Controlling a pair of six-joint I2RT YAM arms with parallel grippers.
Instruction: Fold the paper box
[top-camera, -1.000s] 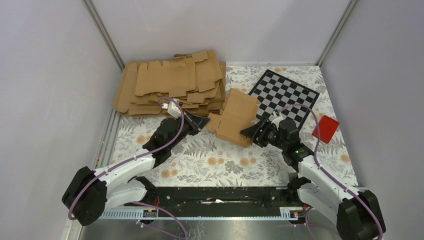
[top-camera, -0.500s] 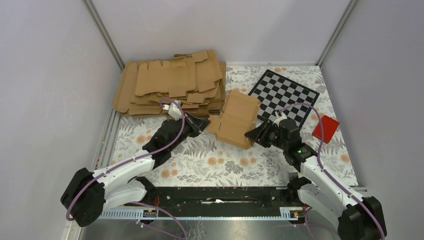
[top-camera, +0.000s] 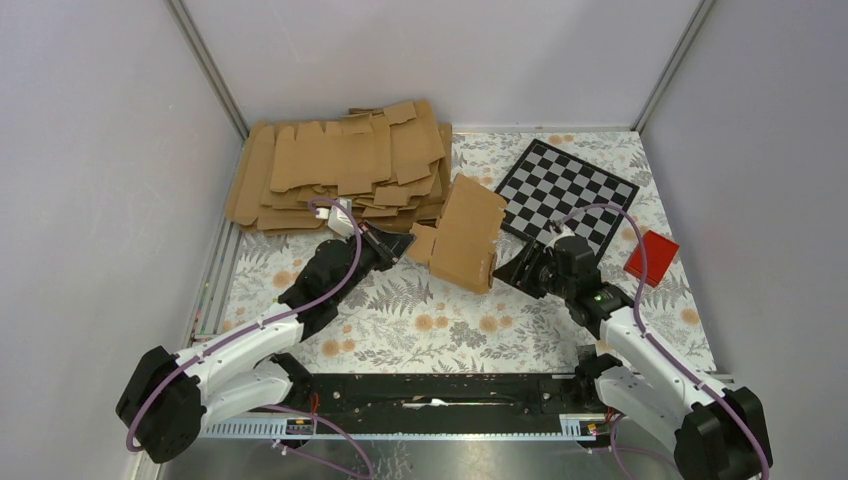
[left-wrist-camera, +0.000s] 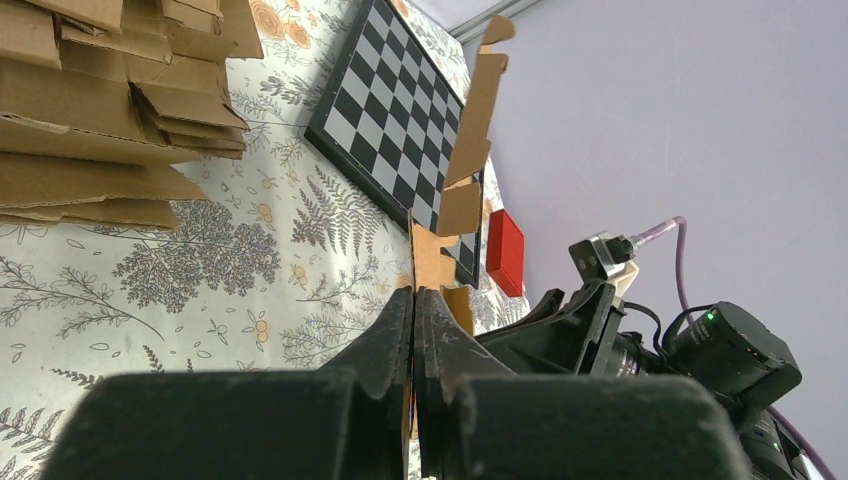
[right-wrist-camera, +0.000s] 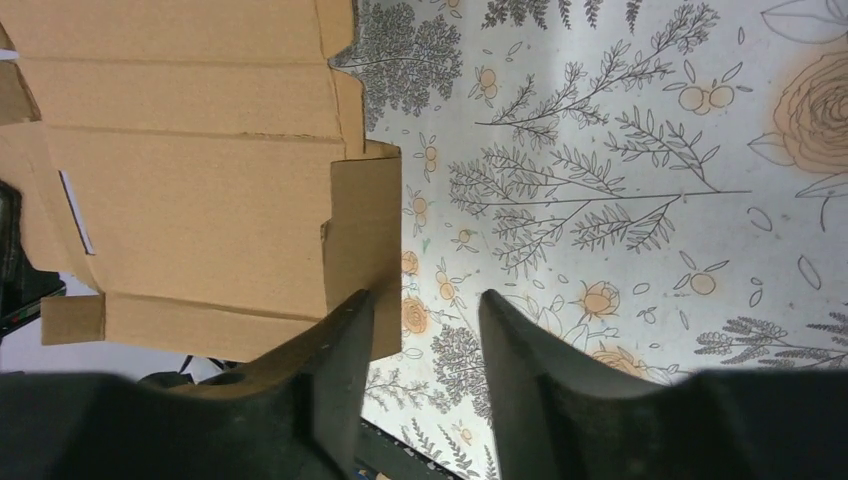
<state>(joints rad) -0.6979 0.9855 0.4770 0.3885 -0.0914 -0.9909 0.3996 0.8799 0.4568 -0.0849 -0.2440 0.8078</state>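
While left hand (left-wrist-camera: 413, 296) clamps it, paper box (top-camera: 468, 235) has tipped up; right hand (right-wrist-camera: 426, 302) apart.

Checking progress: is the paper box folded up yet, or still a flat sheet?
Still flat: the paper box has its panels and flaps spread out side by side, with no sides closed into a box shape.

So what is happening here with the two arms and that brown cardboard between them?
The two arms are working on one flat brown kraft cardboard box blank. The left end effector is shut on a side flap of it and holds it tilted up from the floral-patterned table. The right end effector is open, with one finger beside another flap of the blank but not gripping it. No fold is finished yet. The big pile of flat brown cardboard blanks lies behind.
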